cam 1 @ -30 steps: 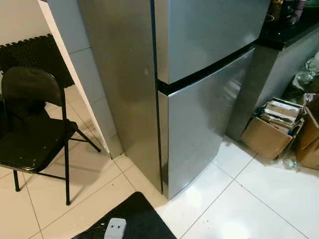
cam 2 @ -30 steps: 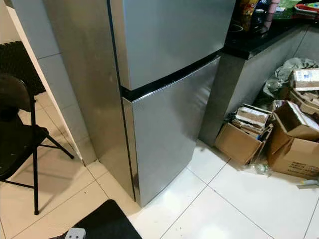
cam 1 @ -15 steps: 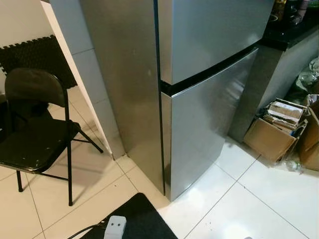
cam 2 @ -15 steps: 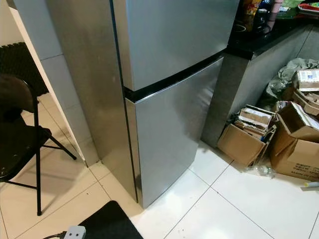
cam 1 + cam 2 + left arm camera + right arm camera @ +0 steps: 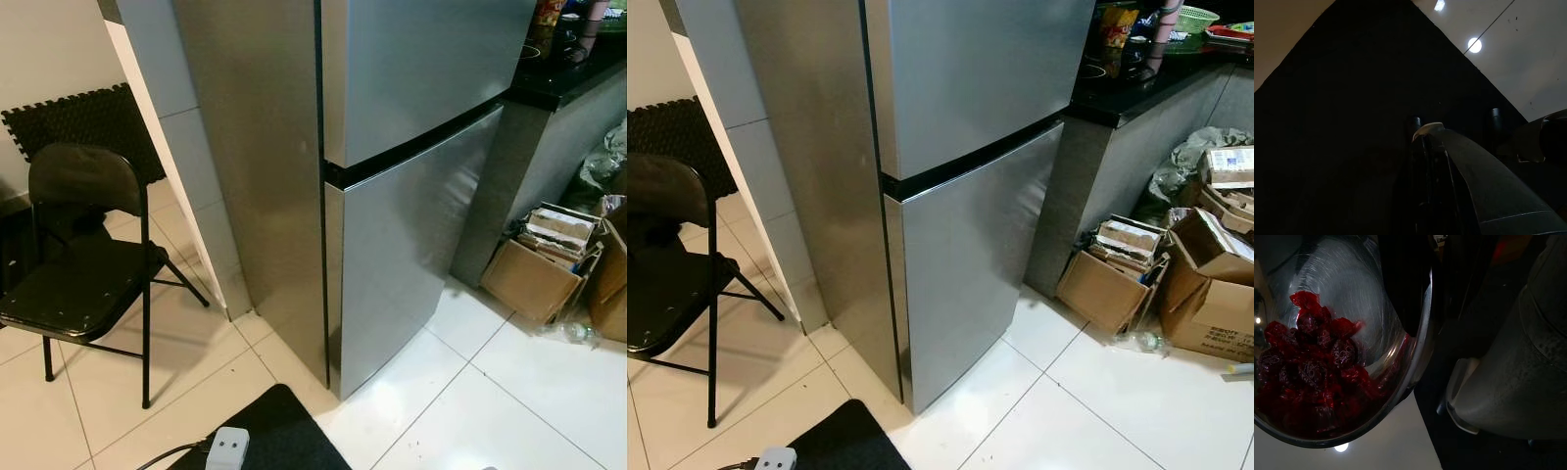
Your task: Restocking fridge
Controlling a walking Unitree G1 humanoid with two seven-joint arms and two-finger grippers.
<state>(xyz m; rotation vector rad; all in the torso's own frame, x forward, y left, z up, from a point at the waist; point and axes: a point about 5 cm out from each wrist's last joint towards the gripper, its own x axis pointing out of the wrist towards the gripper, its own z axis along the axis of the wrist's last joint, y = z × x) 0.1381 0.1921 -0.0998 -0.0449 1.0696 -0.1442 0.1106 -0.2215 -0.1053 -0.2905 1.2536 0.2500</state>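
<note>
1. We face the fridge [image 5: 411,147], standing just ahead between a tiled wall and a dark counter [image 5: 1136,83]; both its doors are closed.
2. Our right gripper [image 5: 1405,279] carries a metal bowl [image 5: 1376,298] of red-wrapped sweets [image 5: 1312,367], its black finger lying over the rim, apparently clamped on it.
3. Our left gripper [image 5: 1430,186] hangs above a black mat [image 5: 284,436]; whether it is released or clenched we cannot tell.
4. A folding chair [image 5: 83,284] and cardboard boxes [image 5: 1117,279] flank the fridge.
5. Nothing is stocked yet, we judge: opening a door and placing the bowl remain.
</note>
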